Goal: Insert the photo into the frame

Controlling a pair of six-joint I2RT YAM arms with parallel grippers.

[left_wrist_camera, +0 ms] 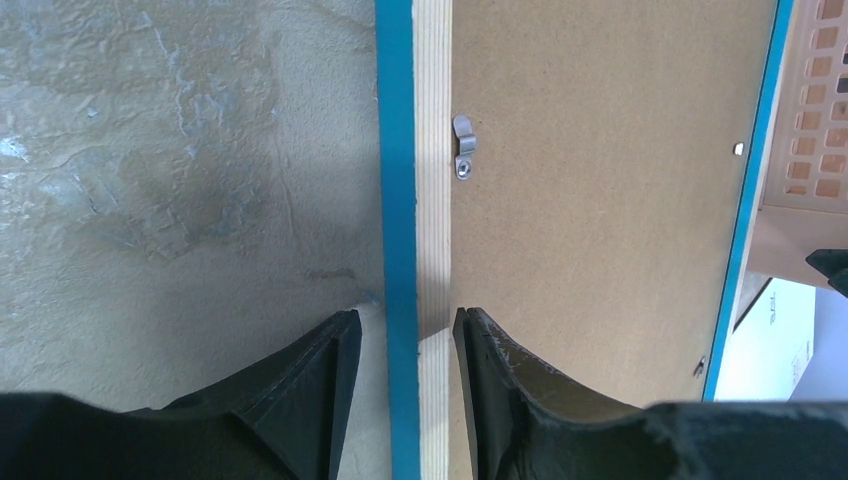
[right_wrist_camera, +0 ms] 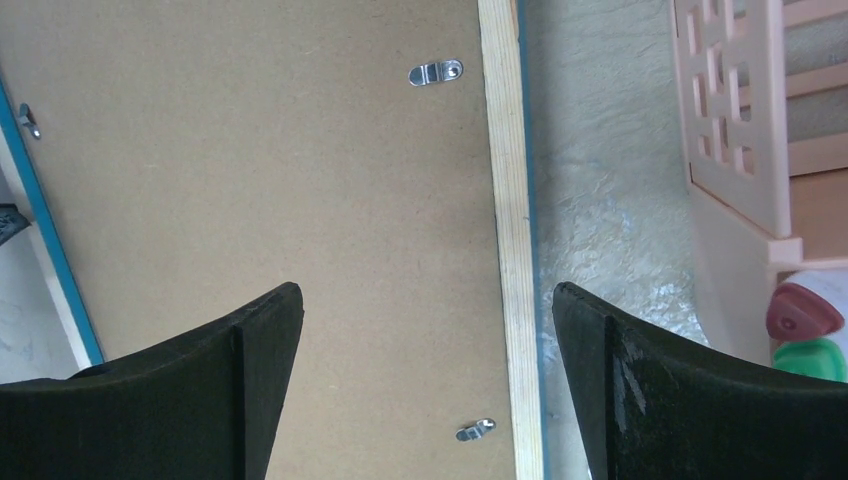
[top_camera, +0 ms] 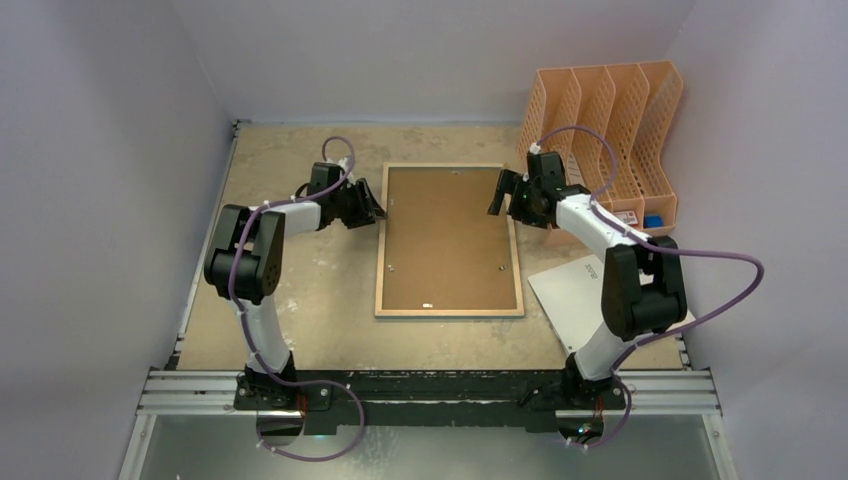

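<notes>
At the left of the overhead view, the left tool sits low at the upper left rail of the frame. Its wrist camera shows the jaws partly open, one on each side of that rail with a thin gap to either side, so it is gripping nothing. Across the middle of the counter the frame lies flat and face down, with pale wood rails and a cyan edge just showing. The plain brown backing board fills it, and small metal clips sit along the rails. The photo is nowhere in view, and whether it lies under the board cannot be told. Toward the upper right rail, the right tool hovers with its jaws spread wide and empty, the rail between them. The step in hand looks like work on the frame's back rather than on the print. The next move probably calls for closing on the rails or turning the clips with care, because the thin rails and glass would take a skewed pull badly. Further right are a white sheet and a peach organiser.
</notes>
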